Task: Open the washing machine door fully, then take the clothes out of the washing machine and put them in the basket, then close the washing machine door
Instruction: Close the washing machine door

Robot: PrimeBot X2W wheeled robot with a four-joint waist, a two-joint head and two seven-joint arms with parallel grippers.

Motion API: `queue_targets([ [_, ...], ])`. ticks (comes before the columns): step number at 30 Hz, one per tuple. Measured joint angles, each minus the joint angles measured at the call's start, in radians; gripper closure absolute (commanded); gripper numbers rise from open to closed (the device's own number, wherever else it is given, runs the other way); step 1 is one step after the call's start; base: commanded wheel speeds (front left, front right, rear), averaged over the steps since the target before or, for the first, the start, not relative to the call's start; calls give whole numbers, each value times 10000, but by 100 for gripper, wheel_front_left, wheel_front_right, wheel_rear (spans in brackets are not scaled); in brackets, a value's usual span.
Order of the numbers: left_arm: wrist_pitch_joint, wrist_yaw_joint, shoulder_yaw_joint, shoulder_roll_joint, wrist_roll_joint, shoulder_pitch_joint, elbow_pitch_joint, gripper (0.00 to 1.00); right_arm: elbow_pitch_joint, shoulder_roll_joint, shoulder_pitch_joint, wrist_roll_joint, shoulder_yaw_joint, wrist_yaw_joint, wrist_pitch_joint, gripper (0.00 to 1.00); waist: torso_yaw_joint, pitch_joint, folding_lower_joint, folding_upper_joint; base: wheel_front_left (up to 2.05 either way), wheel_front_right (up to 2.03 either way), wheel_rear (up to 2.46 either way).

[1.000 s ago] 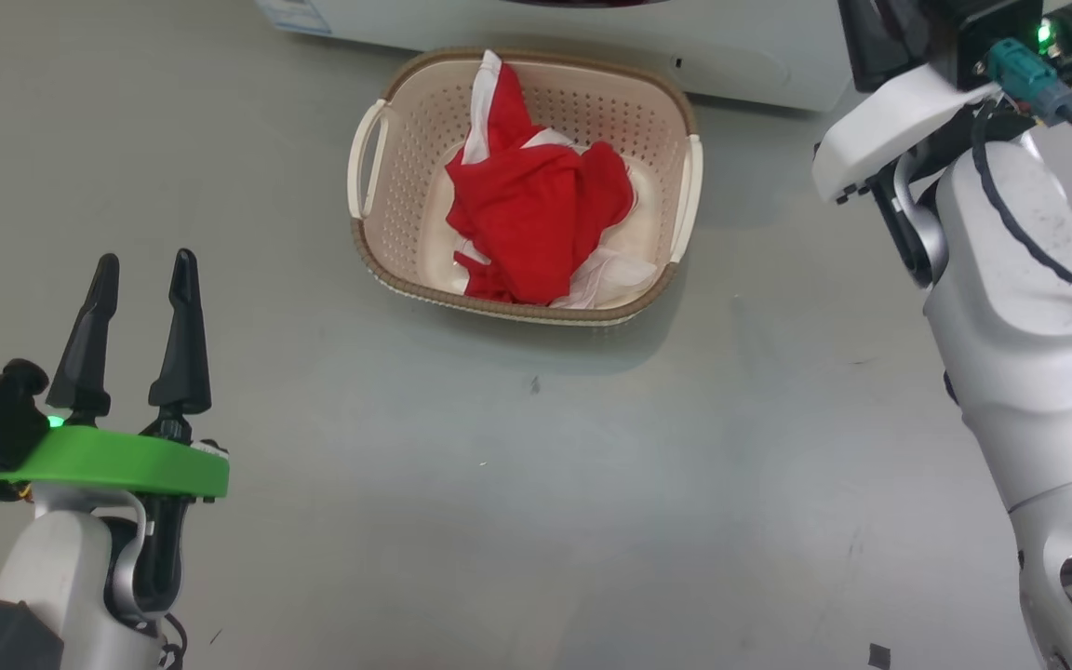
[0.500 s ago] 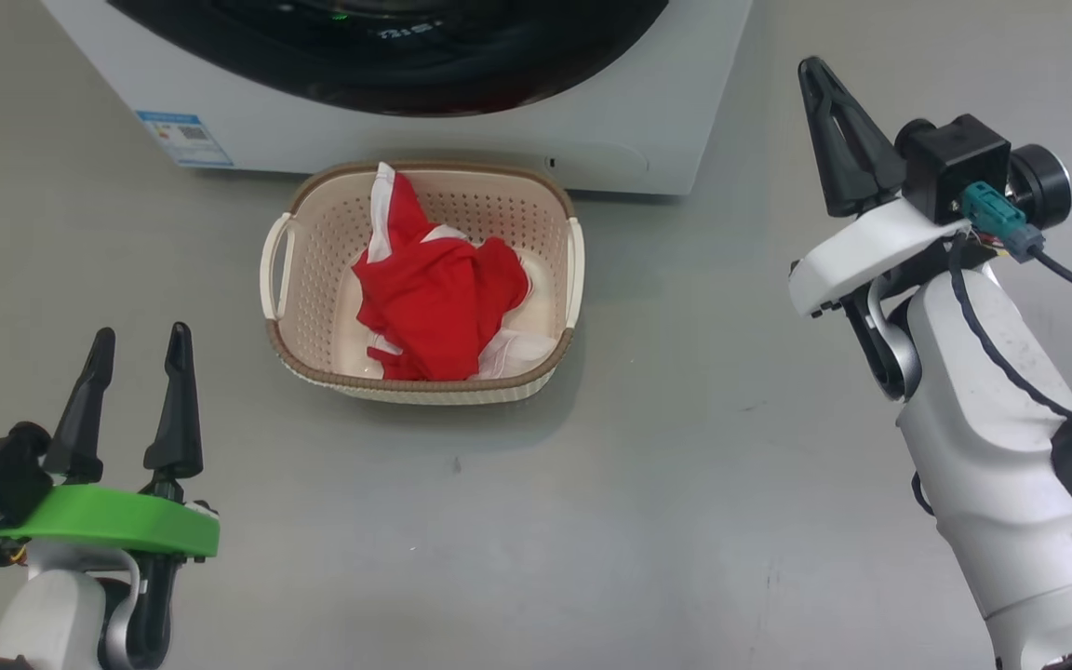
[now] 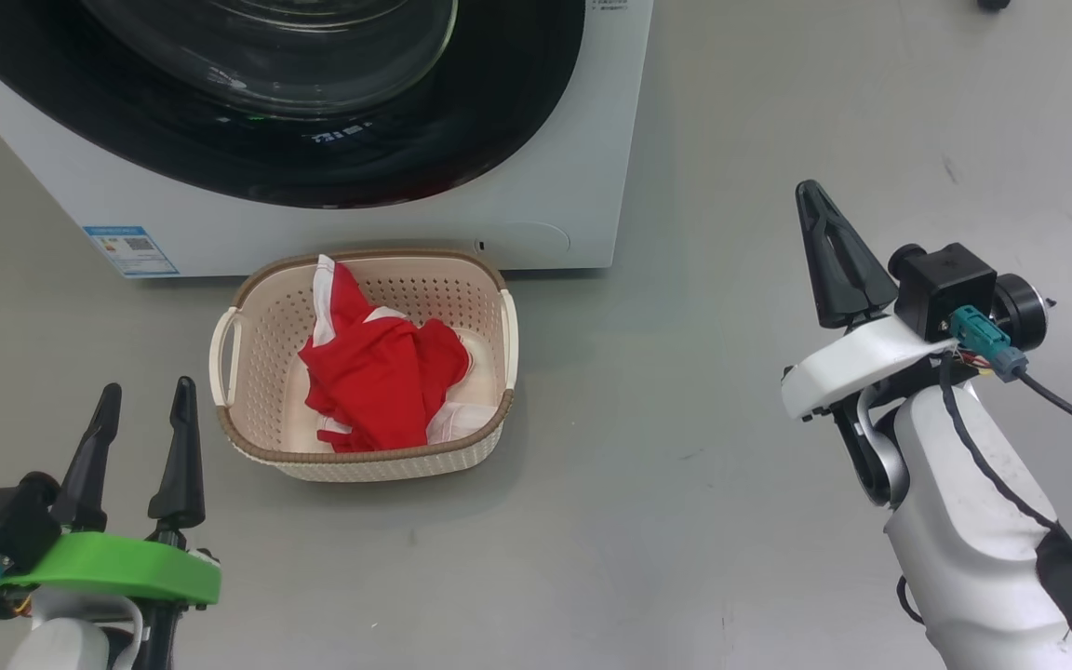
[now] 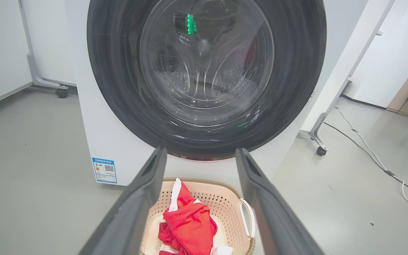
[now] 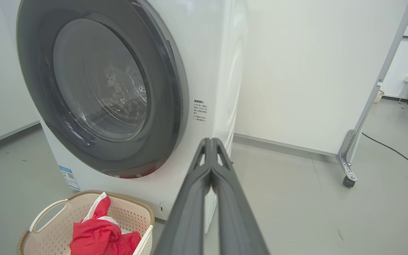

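A white washer (image 3: 606,140) stands on a grey floor (image 3: 685,484), at the top of the head view. Its round door (image 3: 313,158), with a wide glossy black rim and a clear glass bowl, lies shut flat against the front. The steel drum shows through the glass in the left wrist view. A small blue label (image 3: 131,249) sits low on the washer's front, towards its left corner.

The cream basket (image 3: 257,335) with a brown rim sits on the floor just in front of the washer, below the door. The red and white clothes (image 3: 378,372) lie bunched inside it, with one strip draped up against the back wall.

The left hand (image 3: 148,386) hangs near the basket's left side, apart from it, fingers spread open and holding nothing. The right hand (image 3: 812,191) is well to the right of the basket, its two fingers pressed together, empty.
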Motion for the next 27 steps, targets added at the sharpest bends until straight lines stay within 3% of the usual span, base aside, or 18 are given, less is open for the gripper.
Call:
queue_targets([
  [16, 0, 0, 543, -96, 128, 639, -249, 0, -1210, 217, 1923, 259, -454, -268, 0, 100, -834, -644, 0, 0, 0, 0, 0],
  [18, 0, 0, 522, -155, 173, 666, -257, 0, -1379, 219, 2138, 288, -529, -341, 0, 53, -874, -658, 0, 0, 0, 0, 0],
  [19, 0, 0, 518, -182, 173, 680, -257, 0, -1457, 221, 2220, 288, -554, -351, 0, 4, -885, -658, 0, 0, 0, 0, 0],
  [20, 0, 0, 518, -201, 173, 701, -261, 0, -1546, 222, 2294, 288, -575, -364, 0, 0, -893, -656, 0, 0, 0, 0, 0],
  [27, 0, 0, 527, -263, 224, 731, -270, 0, -1923, 259, 2691, 278, -608, -441, 0, 0, -933, -666, 0, 0, 0, 0, 0],
])
